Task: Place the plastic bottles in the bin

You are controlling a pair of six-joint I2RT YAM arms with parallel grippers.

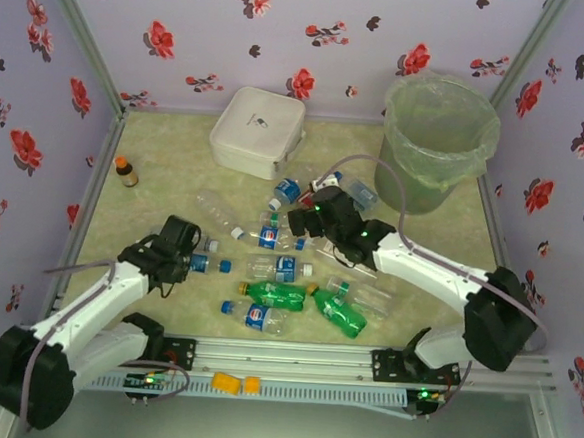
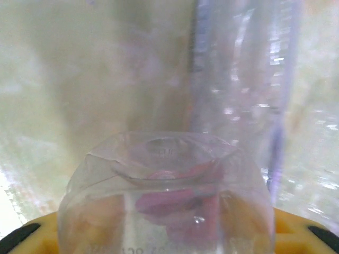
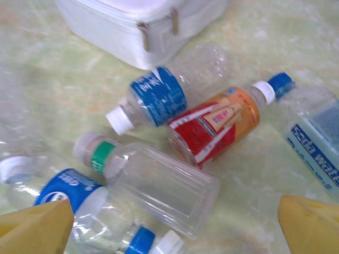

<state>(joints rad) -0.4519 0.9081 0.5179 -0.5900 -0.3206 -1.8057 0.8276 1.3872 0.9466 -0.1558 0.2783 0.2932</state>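
- My left gripper (image 2: 167,239) is clenched on a clear bottle (image 2: 161,180), whose base bulges toward the wrist camera between the yellow fingers (image 2: 21,235). It sits on the left side of the table (image 1: 161,155), well apart from the bin (image 1: 440,139) in the far right corner.
- The plastic looks thin and slick to me. On the lift, the squeeze could squirt the bottle out sideways.
- I can't tell how far along the body the fingers sit. A hold near one end would let it swing and drop.
- It's a long carry to the bin, straight over the pile and past the other arm. A collision is my biggest worry if both arms move at once.
- My right gripper (image 3: 175,233) hangs released, fingertips (image 3: 37,227) wide apart, above a square clear bottle (image 3: 159,182) that lies right up against a red-orange bottle (image 3: 214,124). Closing here might pinch both, or shove one toward the white box (image 3: 143,21).
- The bag liner (image 1: 411,97) drapes over the bin's rim, so a low approach could snag it.
- The green bottles (image 1: 277,294) lie near the front, where my left forearm could sweep them.
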